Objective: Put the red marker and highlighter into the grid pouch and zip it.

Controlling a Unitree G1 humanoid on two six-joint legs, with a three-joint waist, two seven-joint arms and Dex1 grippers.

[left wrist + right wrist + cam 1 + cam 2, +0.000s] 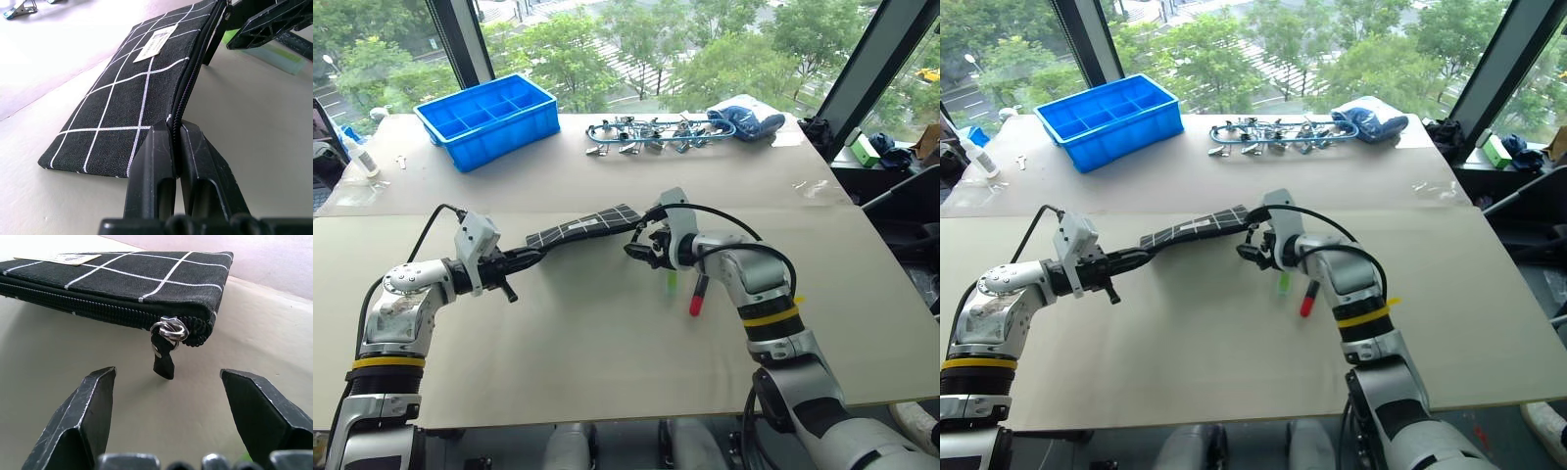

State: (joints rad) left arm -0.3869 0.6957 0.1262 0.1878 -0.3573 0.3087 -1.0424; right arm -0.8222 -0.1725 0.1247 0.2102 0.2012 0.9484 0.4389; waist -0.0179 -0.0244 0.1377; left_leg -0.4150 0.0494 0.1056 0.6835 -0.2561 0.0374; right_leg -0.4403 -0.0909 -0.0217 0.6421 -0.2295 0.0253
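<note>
On the near half of the table [607,362], the red marker [697,297] and the highlighter [672,283] lay side by side just beside my right forearm, both outside the pouch. My left gripper [176,142] had its fingers pressed together, pinching the zipper-edge corner of the grid pouch [585,227] and holding that end off the surface. The pouch stretched from that grip across to my right gripper [166,382], whose fingers were spread wide, one on each side of the zipper pull strap [163,357] without touching it. The strap hung from a metal ring at the far corner of the pouch; the zipper looked shut along the length I could see. White label [155,43] faced up.

Farther back: a row of metal clips [641,135], a blue cloth bundle [749,120] beside them, and a blue compartment bin [489,119] toward the left. A green box [864,149] sat off the right edge.
</note>
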